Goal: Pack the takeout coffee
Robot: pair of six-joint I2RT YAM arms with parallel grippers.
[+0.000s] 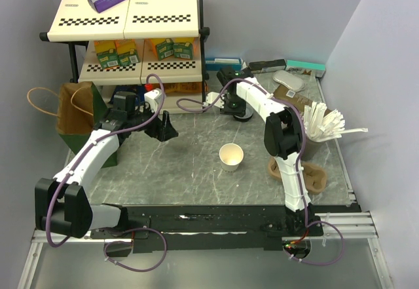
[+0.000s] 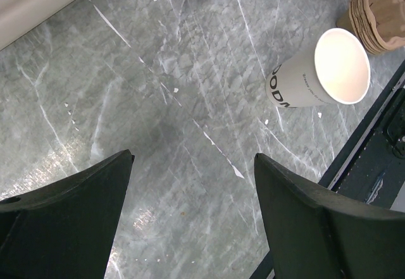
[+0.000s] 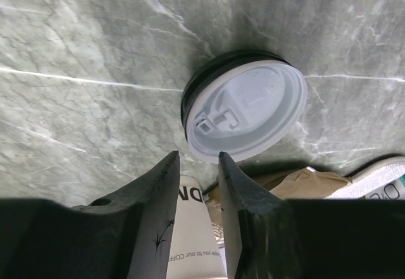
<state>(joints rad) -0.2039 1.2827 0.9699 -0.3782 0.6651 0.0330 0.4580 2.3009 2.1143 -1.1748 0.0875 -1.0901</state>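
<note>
The cup (image 1: 231, 156) stands open and lidless mid-desk (image 1: 150, 164), so packing looks barely begun. The left hand (image 2: 193, 157), left of the cup, hangs spread wide and empty. The right hand (image 3: 199, 157), behind the cup, is released, fingers slightly apart over a white lid (image 3: 247, 108). Next, I'd guess: seat the lid squarely, then move the cup to the tray (image 1: 317, 177) on its right. The cup's bold black print is cut off. The same cup (image 3: 199, 235), seen by the right hand, reads "to our COFFEE".
</note>
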